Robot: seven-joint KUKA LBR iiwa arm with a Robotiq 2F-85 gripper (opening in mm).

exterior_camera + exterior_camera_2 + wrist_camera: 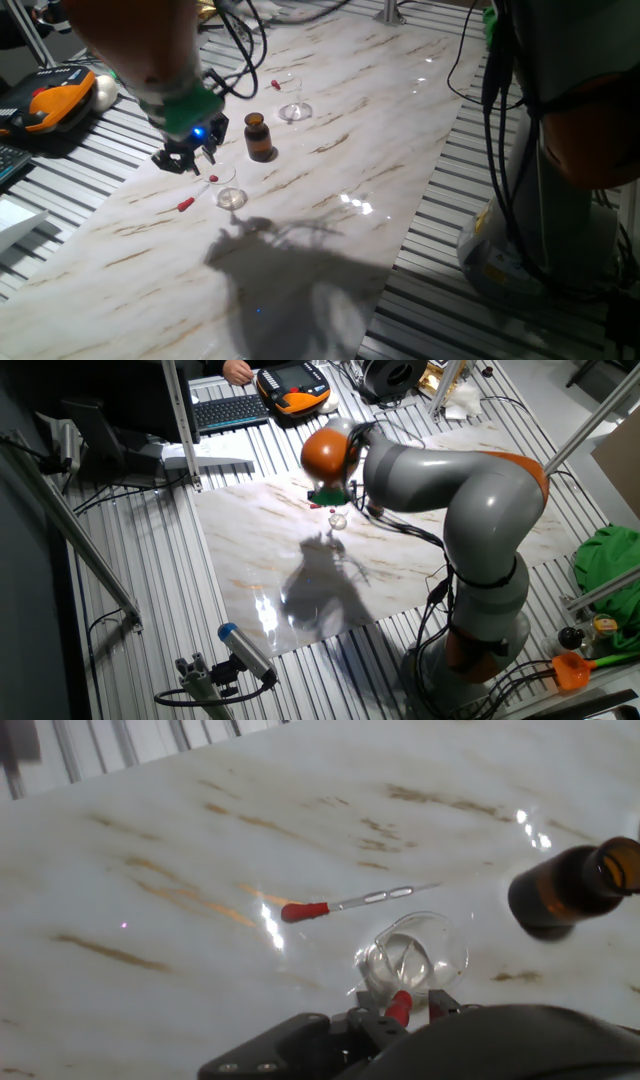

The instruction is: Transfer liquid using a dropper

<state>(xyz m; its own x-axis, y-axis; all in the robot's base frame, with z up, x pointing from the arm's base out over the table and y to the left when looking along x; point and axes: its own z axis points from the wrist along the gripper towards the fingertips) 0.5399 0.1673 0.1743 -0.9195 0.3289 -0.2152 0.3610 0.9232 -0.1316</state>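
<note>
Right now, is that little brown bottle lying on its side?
No. The brown bottle stands upright on the marble table, between the two glass dishes, with its mouth pointing up.

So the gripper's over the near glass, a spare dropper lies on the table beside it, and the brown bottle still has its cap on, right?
Not quite: the brown bottle is uncapped; the hand view shows its open mouth. The rest holds: gripper over the near glass, spare dropper lying beside it.
</note>
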